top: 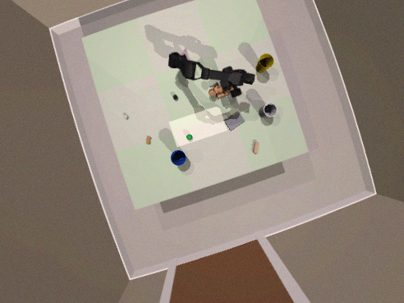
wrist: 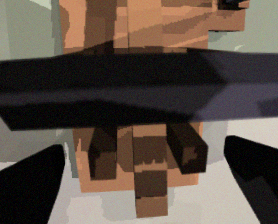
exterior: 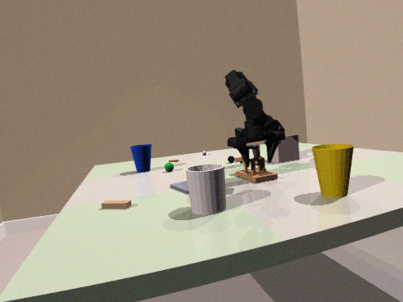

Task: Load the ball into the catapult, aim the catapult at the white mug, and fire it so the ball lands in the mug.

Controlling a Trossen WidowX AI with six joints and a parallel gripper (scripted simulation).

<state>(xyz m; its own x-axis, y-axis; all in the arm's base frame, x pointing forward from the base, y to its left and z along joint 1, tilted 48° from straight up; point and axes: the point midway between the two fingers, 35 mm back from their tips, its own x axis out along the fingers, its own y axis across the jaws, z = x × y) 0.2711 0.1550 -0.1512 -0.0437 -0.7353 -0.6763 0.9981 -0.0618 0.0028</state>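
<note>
So the end effector (exterior: 259,157) (wrist: 145,149) is released, fingers spread wide and pointing down on either side of the wooden catapult (top: 221,90) (exterior: 256,175) (wrist: 186,181), nothing gripped. The black arm (top: 213,75) (exterior: 254,110) is bent, reaching over the desk (top: 218,160) (exterior: 135,241) with its wrist tipped down above the catapult. Nearest mug-wise, the white mug (top: 269,110) (exterior: 207,190) stands upright a bit away from the end effector, and the yellow cup (top: 265,62) (exterior: 333,171) is off on another side. Farther out there's a green ball (top: 189,137) (exterior: 169,167) near the upright blue cup (top: 178,158) (exterior: 142,158). Can't tell if any ball's loaded.
</note>
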